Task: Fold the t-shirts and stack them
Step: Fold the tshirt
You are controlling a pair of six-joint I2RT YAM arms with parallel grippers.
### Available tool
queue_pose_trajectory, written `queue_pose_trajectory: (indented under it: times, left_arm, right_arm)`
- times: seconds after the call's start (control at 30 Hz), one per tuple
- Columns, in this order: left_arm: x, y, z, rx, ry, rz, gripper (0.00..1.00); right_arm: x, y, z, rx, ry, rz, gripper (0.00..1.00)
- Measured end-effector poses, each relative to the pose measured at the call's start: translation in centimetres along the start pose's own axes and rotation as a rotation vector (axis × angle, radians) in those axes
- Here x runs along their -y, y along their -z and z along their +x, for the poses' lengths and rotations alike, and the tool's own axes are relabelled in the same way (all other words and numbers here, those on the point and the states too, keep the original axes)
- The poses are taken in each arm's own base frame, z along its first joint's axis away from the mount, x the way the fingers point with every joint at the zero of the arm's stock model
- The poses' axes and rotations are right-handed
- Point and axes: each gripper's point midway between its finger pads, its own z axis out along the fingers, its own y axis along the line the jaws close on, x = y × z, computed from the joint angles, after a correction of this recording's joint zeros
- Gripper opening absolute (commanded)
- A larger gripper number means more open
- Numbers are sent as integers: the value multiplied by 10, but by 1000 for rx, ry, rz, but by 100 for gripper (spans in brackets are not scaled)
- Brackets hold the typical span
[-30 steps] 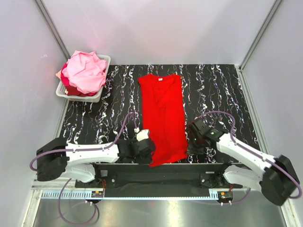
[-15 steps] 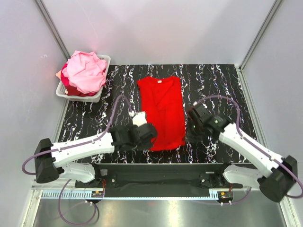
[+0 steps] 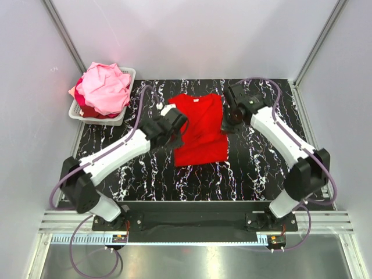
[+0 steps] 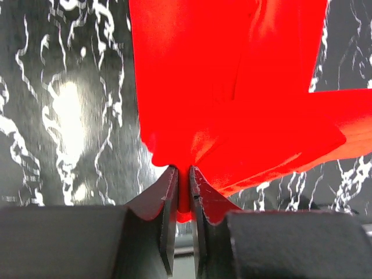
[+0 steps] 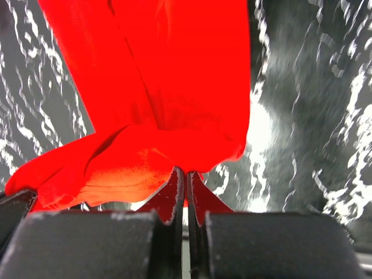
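The red t-shirt (image 3: 200, 136) lies mid-way across the black marbled table (image 3: 261, 168), now about two-thirds as long: its near hem has swung up toward the collar. The left gripper (image 3: 176, 128) and right gripper (image 3: 226, 123) each pinch that hem, jaws narrow on cloth. Release looks next. Pink shirts (image 3: 104, 87) wait in the white basket (image 3: 123, 115), far left.

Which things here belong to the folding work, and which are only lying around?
Part of the job:
plain bright red cotton t-shirt
heap of light pink and peach t-shirts
left gripper
right gripper

Only lying around:
white plastic slotted basket
black marbled table
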Motion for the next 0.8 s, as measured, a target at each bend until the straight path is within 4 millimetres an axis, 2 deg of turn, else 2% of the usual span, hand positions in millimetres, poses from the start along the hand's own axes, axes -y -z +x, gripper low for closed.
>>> queue_pose_trajectory:
  times: [0.1, 0.23, 0.63, 0.8]
  left_arm:
    - [-3, -20, -13, -27, -10, -20, 17]
    - [-10, -48, -24, -71, -17, -54, 17]
    - [-27, -109, -38, -181, -29, -93, 17]
    - [-30, -132, -51, -206, -24, -109, 20]
  right_arm:
    - [2, -12, -17, -5, 13, 19, 0]
    - [4, -31, -28, -27, 28, 42, 0]
    - [24, -96, -23, -157, 40, 113, 0]
    - [30, -125, -31, -188, 34, 131, 0]
